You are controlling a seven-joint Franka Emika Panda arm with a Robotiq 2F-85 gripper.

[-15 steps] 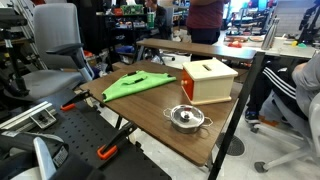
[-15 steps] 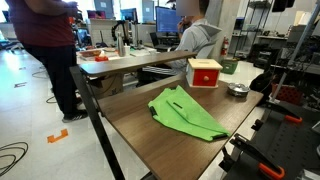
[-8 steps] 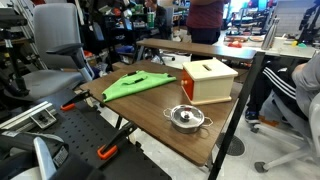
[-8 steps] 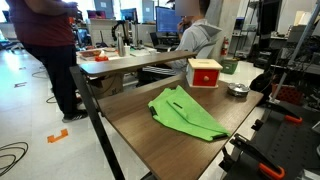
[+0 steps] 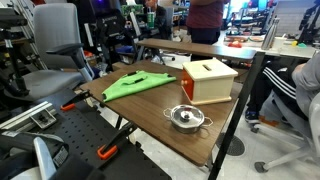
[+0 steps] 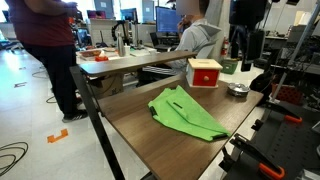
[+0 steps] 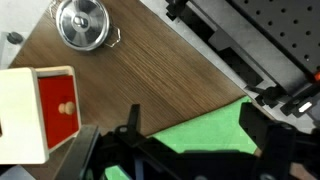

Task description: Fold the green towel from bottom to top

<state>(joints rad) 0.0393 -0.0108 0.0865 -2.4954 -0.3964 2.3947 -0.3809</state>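
Note:
The green towel (image 5: 138,83) lies crumpled flat on the wooden table (image 5: 160,105), near its end. It also shows in an exterior view (image 6: 186,113) and at the bottom of the wrist view (image 7: 205,140). My gripper (image 6: 243,52) hangs high above the table near the towel. In the wrist view its two dark fingers (image 7: 192,122) stand wide apart, open and empty, with the towel's edge far below between them. In an exterior view the arm (image 5: 113,28) is a dark shape in the background.
A wooden box with a red front (image 6: 205,72) (image 7: 50,108) stands mid-table. A small steel lidded pot (image 5: 185,118) (image 7: 82,22) sits near the table's other end. Black frames and clamps (image 6: 262,150) border the table. People and chairs stand behind.
The arm has moved into view above the towel end of the table. The towel, box and pot have not moved.

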